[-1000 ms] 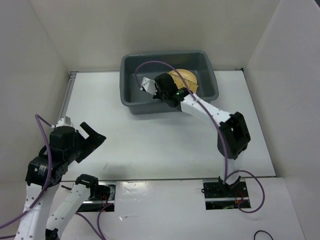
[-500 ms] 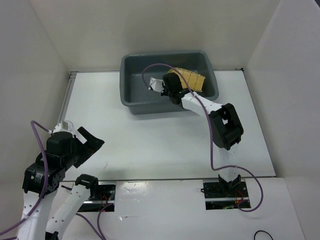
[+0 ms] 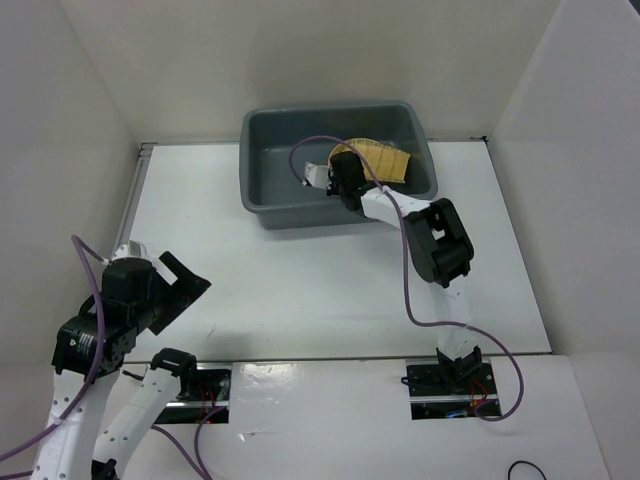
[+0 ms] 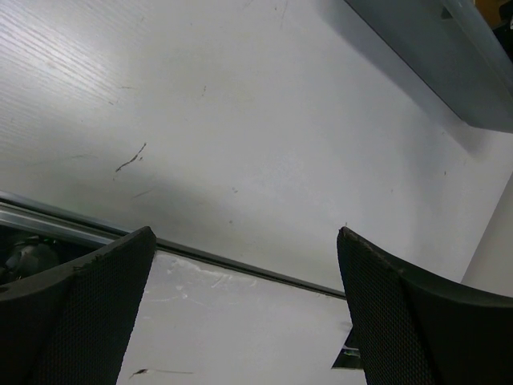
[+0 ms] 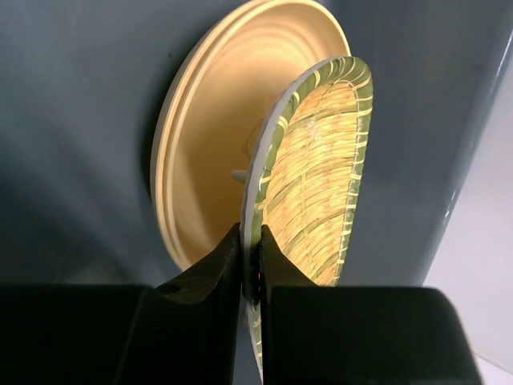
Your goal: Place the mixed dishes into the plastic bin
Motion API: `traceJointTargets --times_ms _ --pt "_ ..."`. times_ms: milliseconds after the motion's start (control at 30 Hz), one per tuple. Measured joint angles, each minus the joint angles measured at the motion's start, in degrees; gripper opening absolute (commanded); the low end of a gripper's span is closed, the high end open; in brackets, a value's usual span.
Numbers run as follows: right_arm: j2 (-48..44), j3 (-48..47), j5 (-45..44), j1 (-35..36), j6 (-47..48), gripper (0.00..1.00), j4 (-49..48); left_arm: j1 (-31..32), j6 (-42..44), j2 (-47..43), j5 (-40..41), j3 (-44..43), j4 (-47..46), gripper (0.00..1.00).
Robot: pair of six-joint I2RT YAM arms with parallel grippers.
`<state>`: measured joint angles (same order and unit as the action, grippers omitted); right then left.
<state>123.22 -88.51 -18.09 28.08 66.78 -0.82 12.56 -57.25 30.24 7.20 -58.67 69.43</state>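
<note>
Left gripper (image 4: 244,241): fingers spread wide above the white table (image 4: 240,120); plastic bin (image 4: 433,32) well ahead, to its right.
Right gripper (image 5: 250,245): pinching the bamboo tray (image 5: 321,168) by its rim, edge-up inside the bin; tan plate (image 5: 208,152) just beyond the fingertips, leftward.

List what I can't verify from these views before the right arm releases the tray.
- Glass cups: none seen in any view; in the top view the right arm and bamboo tray cover part of the bin floor.
- Plate count: in the right wrist view the tray overlaps the plate; one or two stacked, unclear.
- Tray-to-plate contact: unclear, tray seen near edge-on.
- Tray's near end: hidden by the right fingers.
</note>
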Motion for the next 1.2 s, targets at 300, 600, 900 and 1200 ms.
traceJointTargets --times_ms 300,600,900,1200 --pt "3.8 -3.4 0.5 -0.9 0.0 0.01 -1.6 0.0 0.1 3.8 0.2 2.0 -2.8 1.00" --pt "5.8 -10.8 1.6 -1.1 -5.2 0.56 4.4 0.0 1.4 9.7 0.5 2.3 -7.2 1.00" --pt "5.0 -42.8 9.9 -1.2 -24.5 0.95 28.9 0.0 4.7 18.1 0.4 -1.4 -14.2 1.00" --pt "-9.1 -60.6 22.8 -7.6 -35.5 0.99 48.0 -3.1 11.8 29.4 0.2 -12.7 -16.9 1.00"
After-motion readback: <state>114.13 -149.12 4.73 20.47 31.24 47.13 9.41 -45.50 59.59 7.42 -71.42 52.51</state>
